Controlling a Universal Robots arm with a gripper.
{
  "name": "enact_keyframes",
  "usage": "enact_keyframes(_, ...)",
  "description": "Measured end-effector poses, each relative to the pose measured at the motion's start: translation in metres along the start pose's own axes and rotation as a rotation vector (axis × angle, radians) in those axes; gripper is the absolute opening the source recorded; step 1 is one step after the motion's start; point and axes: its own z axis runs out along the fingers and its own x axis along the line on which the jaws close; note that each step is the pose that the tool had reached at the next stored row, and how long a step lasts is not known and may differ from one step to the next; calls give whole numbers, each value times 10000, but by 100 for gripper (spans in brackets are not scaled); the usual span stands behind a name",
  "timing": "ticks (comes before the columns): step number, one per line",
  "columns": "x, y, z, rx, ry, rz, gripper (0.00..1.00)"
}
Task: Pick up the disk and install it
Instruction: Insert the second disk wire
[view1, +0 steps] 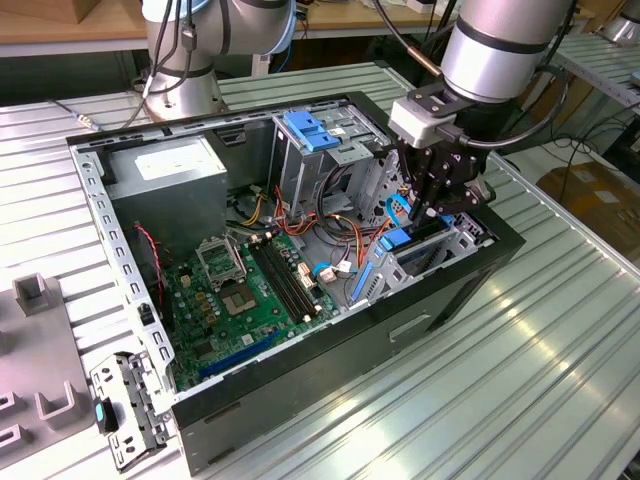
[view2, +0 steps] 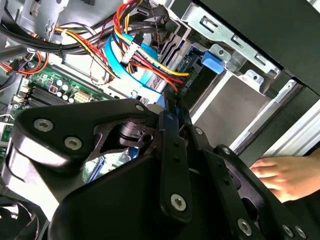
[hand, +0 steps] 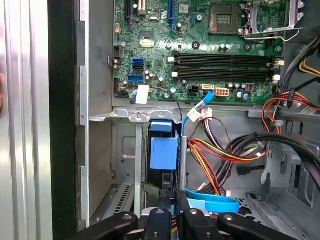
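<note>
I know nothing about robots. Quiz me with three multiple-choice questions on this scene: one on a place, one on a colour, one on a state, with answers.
1. Where is the gripper?
A. outside the case
B. over the drive bay at the exterior view's right end
C. at the exterior view's left end

2. What colour is the disk carrier?
A. red
B. blue
C. yellow

3. The computer case is:
A. closed
B. open
C. upside down

Answers: B, it hangs above the drive bay; B, blue plastic frames the disk; B, the motherboard lies exposed.
</note>
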Motion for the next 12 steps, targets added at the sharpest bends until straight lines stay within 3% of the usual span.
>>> enact_keyframes(12, 11, 4, 46, 1, -33, 3, 16)
